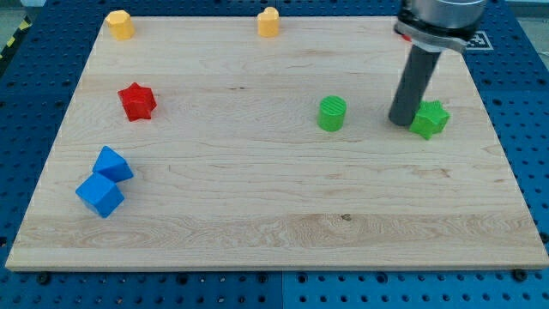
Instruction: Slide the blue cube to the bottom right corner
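The blue cube [99, 195] sits near the board's left edge, toward the view's bottom left. A second blue block [112, 164], angular in shape, touches it just above and to the right. My tip [401, 121] rests on the board at the view's right, right beside the left side of a green star [430, 118]. The tip is far to the right of the blue cube.
A green cylinder [332, 112] stands left of the tip. A red star [136, 101] lies at the left. Two yellow blocks [120, 25] [268, 21] sit along the top edge. The wooden board [283, 232] lies on a blue perforated table.
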{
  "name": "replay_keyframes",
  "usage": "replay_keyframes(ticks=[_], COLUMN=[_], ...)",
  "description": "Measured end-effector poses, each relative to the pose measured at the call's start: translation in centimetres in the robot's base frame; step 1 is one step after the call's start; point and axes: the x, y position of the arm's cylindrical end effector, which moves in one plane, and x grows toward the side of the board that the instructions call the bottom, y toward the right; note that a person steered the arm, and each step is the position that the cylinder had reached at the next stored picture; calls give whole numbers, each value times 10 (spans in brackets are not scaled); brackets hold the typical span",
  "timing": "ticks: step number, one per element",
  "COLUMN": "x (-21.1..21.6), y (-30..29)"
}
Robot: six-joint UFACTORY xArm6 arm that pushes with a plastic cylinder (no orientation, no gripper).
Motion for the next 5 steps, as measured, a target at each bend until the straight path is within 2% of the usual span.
replay_keyframes(ticks=[2, 3, 4, 5], x=[0, -5, -48, -60], y=[22, -28, -53, -54])
